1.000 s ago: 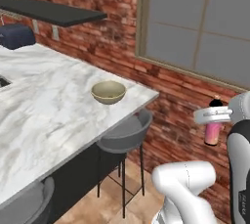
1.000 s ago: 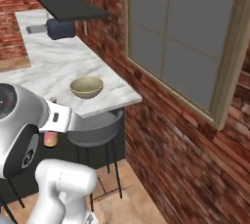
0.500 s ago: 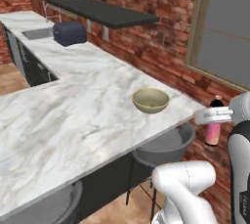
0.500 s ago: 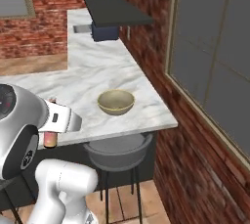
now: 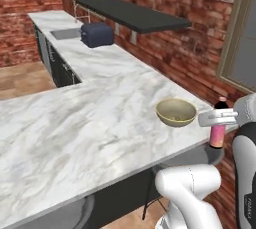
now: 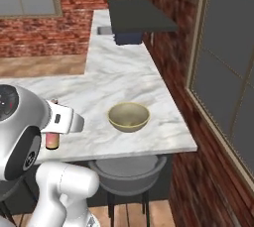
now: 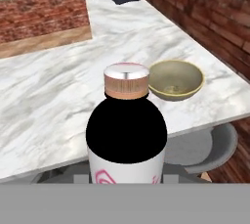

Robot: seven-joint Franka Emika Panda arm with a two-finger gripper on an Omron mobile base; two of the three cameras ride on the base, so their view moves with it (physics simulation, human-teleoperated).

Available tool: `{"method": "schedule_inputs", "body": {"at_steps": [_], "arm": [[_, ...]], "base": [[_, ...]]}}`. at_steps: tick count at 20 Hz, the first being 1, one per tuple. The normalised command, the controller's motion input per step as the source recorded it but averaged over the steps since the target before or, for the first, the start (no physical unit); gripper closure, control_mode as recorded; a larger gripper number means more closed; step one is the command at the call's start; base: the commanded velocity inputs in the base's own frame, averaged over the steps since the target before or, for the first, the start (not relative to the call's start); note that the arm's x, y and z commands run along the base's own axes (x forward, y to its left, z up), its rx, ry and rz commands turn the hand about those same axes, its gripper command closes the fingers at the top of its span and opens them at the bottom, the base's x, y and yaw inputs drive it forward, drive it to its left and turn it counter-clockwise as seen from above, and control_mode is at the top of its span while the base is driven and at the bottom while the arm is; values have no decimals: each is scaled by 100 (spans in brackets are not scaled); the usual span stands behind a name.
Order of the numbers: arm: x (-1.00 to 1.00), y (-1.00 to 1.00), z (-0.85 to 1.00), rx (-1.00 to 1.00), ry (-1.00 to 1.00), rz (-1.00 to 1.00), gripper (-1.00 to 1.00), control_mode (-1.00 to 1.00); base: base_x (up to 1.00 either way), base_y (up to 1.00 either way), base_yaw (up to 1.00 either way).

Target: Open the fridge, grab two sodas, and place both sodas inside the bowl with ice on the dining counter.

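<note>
A: Both base views look forward and down over the dining counter [image 5: 90, 123], sharing the bowl [image 5: 175, 112]?

B: Yes. The hand view sits close behind the soda [image 7: 126, 135], facing them.

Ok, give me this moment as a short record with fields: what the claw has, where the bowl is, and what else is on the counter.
claw: shut on the soda bottle, holding it upright
soda bottle: pink body, dark neck, off the near edge of the dining counter, not yet over the bowl
bowl: olive-tan, on the dining counter near its corner
stool: grey, below the counter edge by the bowl
far end: dark blue toaster beside a sink
</note>
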Motion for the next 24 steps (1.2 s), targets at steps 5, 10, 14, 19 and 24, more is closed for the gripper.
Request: {"method": "schedule_inputs", "body": {"at_steps": [5,10,14,19,24], "arm": [[0,0,0,0,0,0,100,100],[0,0,0,0,0,0,100,100],[0,0,0,0,0,0,100,100],[0,0,0,0,0,0,100,100],[100,-46,0,0,23,-2,100,-100]], "base": [[89,-38,29],[70,-63,33],[49,-74,25],[65,-63,11],[0,0,0]]}}
